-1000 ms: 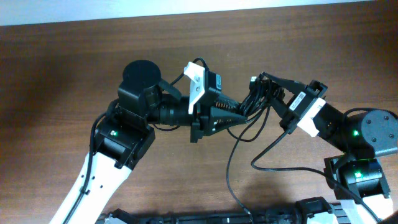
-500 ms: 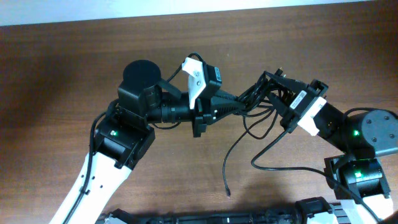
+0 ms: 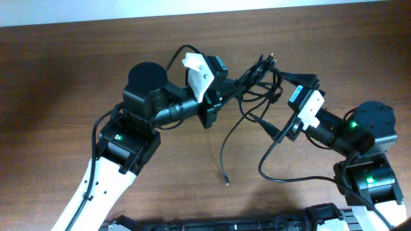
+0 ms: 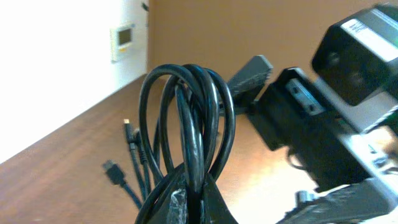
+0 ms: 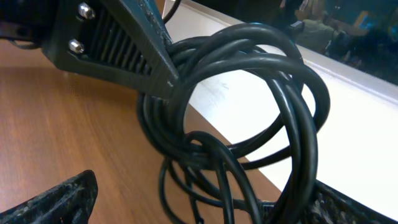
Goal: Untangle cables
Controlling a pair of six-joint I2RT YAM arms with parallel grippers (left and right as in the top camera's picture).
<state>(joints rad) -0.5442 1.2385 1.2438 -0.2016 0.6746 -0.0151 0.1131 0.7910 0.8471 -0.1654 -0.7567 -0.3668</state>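
Note:
The cables [image 3: 262, 76] are a knotted bunch of thin black cords held up between the two arms. One loose tail hangs down to a plug end [image 3: 226, 183] over the table. My left gripper [image 3: 247, 82] is shut on the bunch; in the left wrist view its fingertips [image 4: 177, 202] pinch the loops of the cables [image 4: 186, 106]. My right gripper [image 3: 275, 99] stands wide open just right of the bunch. In the right wrist view the coil of cables [image 5: 249, 93] hangs between its spread fingers [image 5: 56, 199], touching the right one.
The wooden table [image 3: 64, 70] ends at a pale wall strip along the far edge. A black wire [image 3: 263, 170] loops from the right arm over the table's near right side. Both arm bases fill the near corners.
The right gripper opened, let go of the cables and sank a little. The left gripper closed tighter and carried the bunch toward the far side, dragging the loose tail with it.

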